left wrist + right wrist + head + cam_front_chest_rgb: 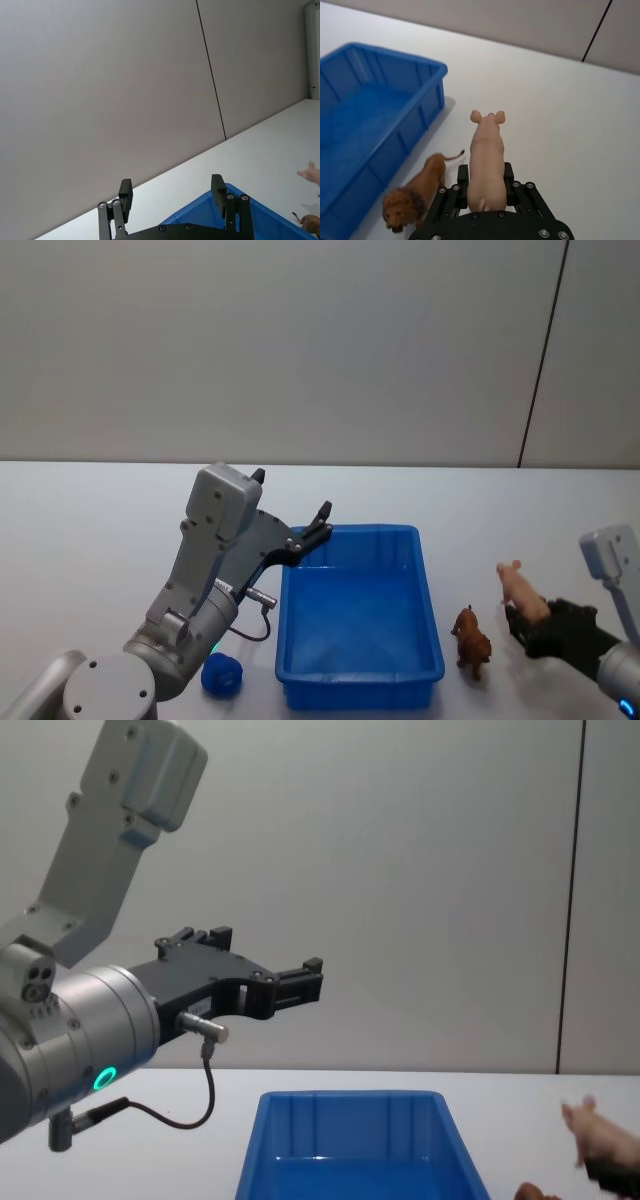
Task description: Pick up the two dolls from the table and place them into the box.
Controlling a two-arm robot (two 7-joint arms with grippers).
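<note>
Blue box (355,625) holds nothing yet. Right gripper (486,182) clamps pink doll (486,150). Brown doll (417,192) stands beside box. Left gripper (171,189) idles, jaws spread, empty.

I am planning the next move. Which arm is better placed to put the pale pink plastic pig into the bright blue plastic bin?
Right. The right hand is shut on the pink pig, held right of the blue bin. The left hand hovers open and empty over the bin's far left corner.
</note>
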